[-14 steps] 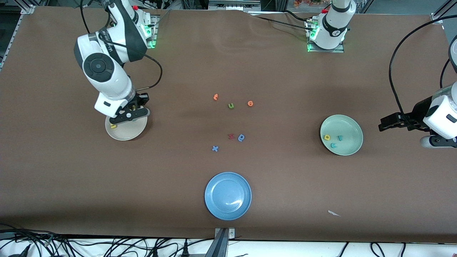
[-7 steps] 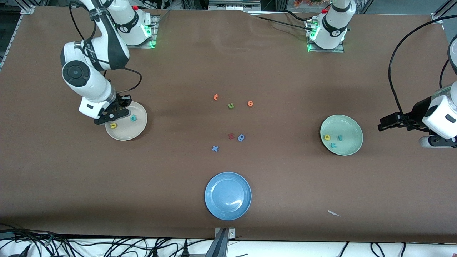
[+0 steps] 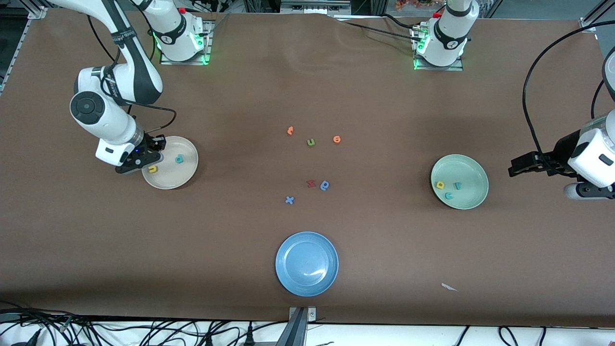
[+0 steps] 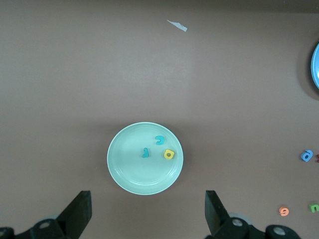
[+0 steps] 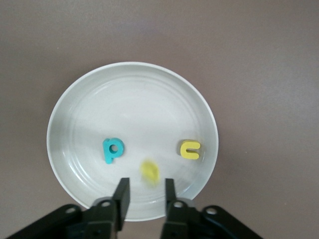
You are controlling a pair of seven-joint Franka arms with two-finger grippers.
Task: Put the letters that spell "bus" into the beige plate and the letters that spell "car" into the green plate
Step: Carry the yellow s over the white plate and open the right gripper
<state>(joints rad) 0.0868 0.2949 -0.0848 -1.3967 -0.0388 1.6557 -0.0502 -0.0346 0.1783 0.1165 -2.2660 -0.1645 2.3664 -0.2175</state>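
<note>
The beige plate (image 3: 169,162) holds a yellow "u" (image 3: 153,168) and a teal "b" (image 3: 179,159). My right gripper (image 5: 144,183) hangs over this plate's edge (image 5: 130,67) with its jaws a little apart, open. A blurred yellow letter (image 5: 149,171), loose, shows just past the fingertips (image 5: 122,185) over the plate, beside the "b" (image 5: 112,149) and the "u" (image 5: 190,149). The green plate (image 3: 460,181) holds a yellow "a" (image 3: 439,184), a teal "r" (image 3: 457,185) and a teal "c" (image 3: 448,195). My left gripper (image 4: 148,197) waits wide open beside the green plate (image 4: 124,174), holding nothing.
A blue plate (image 3: 307,264) sits near the table's front edge. Loose letters lie mid-table: two orange ones (image 3: 290,130) (image 3: 337,139), an olive "u" (image 3: 311,142), a red one (image 3: 311,183), a darker blue one (image 3: 325,185) and a blue "x" (image 3: 289,200). A paper scrap (image 3: 449,287) lies nearer the camera than the green plate.
My right gripper has shifted from over the beige plate's middle to its outer edge, uncovering the teal "b". Its jaws have parted.
</note>
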